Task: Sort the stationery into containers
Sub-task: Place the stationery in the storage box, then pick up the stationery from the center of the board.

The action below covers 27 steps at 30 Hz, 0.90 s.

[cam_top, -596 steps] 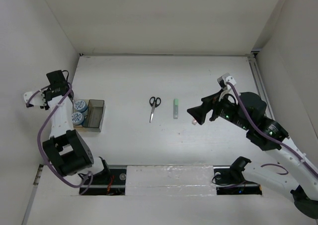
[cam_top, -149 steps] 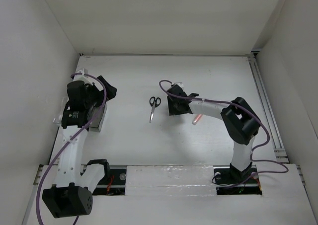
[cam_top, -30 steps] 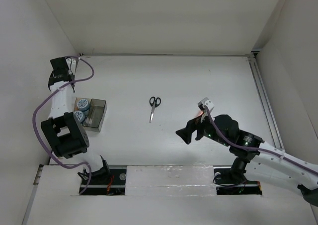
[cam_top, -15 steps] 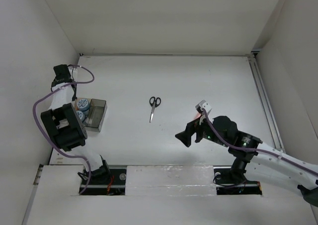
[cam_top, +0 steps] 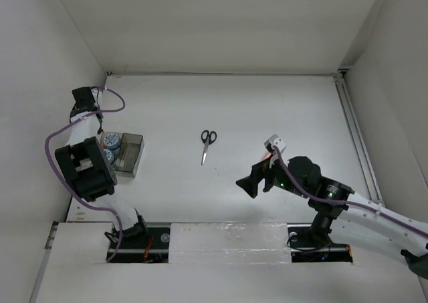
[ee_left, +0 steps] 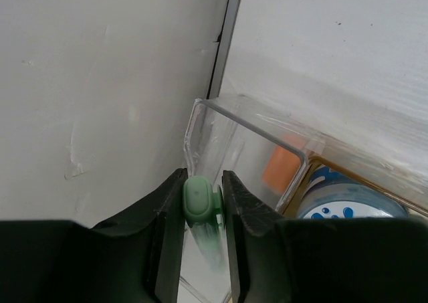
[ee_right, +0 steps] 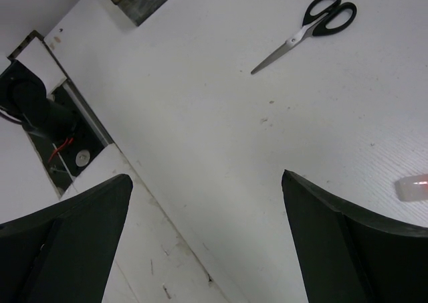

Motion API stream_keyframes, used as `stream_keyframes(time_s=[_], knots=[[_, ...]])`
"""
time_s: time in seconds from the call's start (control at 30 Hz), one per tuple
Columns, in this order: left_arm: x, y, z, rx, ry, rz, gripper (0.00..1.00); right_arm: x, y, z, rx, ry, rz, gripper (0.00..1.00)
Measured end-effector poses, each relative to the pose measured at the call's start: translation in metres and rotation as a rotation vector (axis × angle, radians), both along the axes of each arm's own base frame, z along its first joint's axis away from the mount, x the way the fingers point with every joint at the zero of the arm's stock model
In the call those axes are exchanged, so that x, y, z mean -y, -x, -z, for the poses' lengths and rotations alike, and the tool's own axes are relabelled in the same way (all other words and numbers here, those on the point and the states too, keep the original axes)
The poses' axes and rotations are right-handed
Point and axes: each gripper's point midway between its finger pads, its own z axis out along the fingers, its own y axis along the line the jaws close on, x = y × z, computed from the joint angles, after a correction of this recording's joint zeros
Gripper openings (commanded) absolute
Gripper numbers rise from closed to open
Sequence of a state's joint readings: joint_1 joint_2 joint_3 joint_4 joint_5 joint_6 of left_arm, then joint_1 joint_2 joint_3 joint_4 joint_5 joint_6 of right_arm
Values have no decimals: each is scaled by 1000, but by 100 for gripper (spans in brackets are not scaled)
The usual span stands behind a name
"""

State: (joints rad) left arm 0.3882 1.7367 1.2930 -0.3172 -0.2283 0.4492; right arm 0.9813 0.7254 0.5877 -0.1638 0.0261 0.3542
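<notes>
— Two jaws of the left gripper [ee_left: 202, 182] pinch the green-capped pen [ee_left: 199, 201] by its cap, over the clear bin's [ee_left: 249, 118] corner?
— Yes. It looks light, stiff and smooth, so it may slip. The right gripper [ee_right: 206, 182] stands wide open, empty.

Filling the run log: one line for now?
left gripper shut on green-capped pen over clear bin | right gripper open | scissors on table

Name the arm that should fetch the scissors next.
Right. The right jaws stand open and empty, and the scissors lie free in its wrist view. The left jaws are shut on the green-capped pen at the clear bin, so that arm is busy.
</notes>
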Motion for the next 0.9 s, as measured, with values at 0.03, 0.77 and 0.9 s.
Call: stream_keyframes(time_s=[0.03,0.77,0.9], knots=[[-1,0,0,4,-4,-9,25,0,0,-1,3,-4,0,100],[10,-23,-71,221,17,-44,100,3,1,-8,23,-31,8,100],[60,-51,-150,432,-2,8,100,4,-1,-8,26,-30,19,100]])
